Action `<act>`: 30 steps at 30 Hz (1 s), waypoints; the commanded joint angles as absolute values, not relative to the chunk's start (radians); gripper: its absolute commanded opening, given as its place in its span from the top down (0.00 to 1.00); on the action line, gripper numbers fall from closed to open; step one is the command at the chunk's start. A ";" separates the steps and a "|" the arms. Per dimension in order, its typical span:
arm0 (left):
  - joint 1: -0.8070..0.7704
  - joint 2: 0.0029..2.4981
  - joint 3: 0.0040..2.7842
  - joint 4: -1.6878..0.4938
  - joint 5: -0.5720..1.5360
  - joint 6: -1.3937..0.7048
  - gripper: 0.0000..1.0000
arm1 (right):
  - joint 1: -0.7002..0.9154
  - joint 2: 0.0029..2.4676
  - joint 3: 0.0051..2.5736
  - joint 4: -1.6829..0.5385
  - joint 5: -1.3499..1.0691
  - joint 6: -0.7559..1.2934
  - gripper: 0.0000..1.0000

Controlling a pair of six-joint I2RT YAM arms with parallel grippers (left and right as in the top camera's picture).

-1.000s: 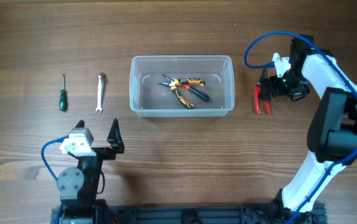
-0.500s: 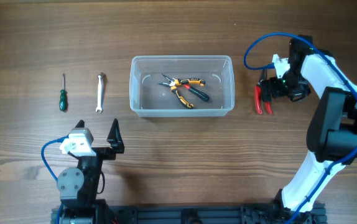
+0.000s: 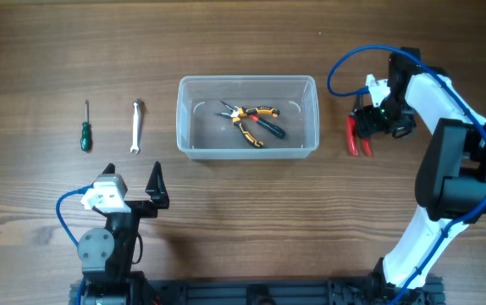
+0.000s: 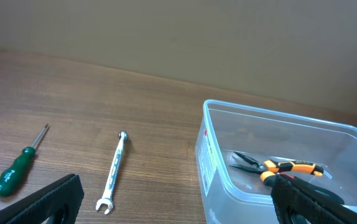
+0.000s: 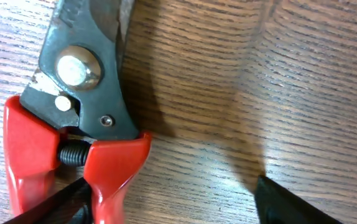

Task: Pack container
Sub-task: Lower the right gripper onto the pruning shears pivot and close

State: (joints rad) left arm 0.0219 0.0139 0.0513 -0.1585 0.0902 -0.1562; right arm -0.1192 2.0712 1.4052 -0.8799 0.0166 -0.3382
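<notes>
We are looking down on a wooden surface [image 3: 243,220] where the right claw [image 5: 172,202] is hovering low over red-handled cutters [image 5: 79,118]. Its fingers are standing apart, one touching or just beside a red handle and the other well clear on bare wood, so it is gripping nothing. Seen from above, the cutters are lying with their long axis running from near edge to far edge, with the red handles pointing toward the near edge. This arm is by far the nearer to them.

Moving outward, the container [image 3: 315,119], a clear bin, is sitting just to the left of this claw, near the middle of the surface. Orange and black pliers [image 3: 253,121] are already lying inside it. In our judgement, the cutters are needing a short carry leftward over its rim.

Farther left, a wrench [image 3: 137,127] and a green screwdriver [image 3: 85,127] are lying outside the bin. The left claw [image 4: 178,214] is waiting wide open and empty.
</notes>
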 commanded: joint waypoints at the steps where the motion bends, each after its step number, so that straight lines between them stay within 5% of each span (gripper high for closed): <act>1: 0.029 0.007 0.045 -0.158 0.088 -0.169 0.00 | -0.110 2.117 1.399 -0.877 0.000 -0.340 0.38; 5: 0.029 0.007 0.045 -0.158 0.088 -0.169 0.00 | -0.110 2.117 1.399 -0.870 0.000 -0.337 0.60; 15: 0.029 0.007 0.045 -0.158 0.088 -0.169 0.00 | -0.110 2.117 1.399 -0.857 0.000 -0.338 0.73; 22: 0.029 0.007 0.045 -0.158 0.088 -0.169 0.00 | -0.110 2.117 1.399 -0.848 0.000 -0.338 0.73; 26: 0.029 0.007 0.045 -0.158 0.088 -0.169 0.00 | -0.110 2.117 1.399 -0.844 0.000 -0.339 0.59; 30: 0.029 0.007 0.045 -0.158 0.088 -0.169 0.00 | -0.110 2.117 1.399 -0.839 0.000 -0.339 0.71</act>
State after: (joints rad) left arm 0.0219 0.0139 0.0513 -0.1589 0.0902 -0.1562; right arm -0.1184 2.0716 1.4052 -0.8482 0.0154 -0.3412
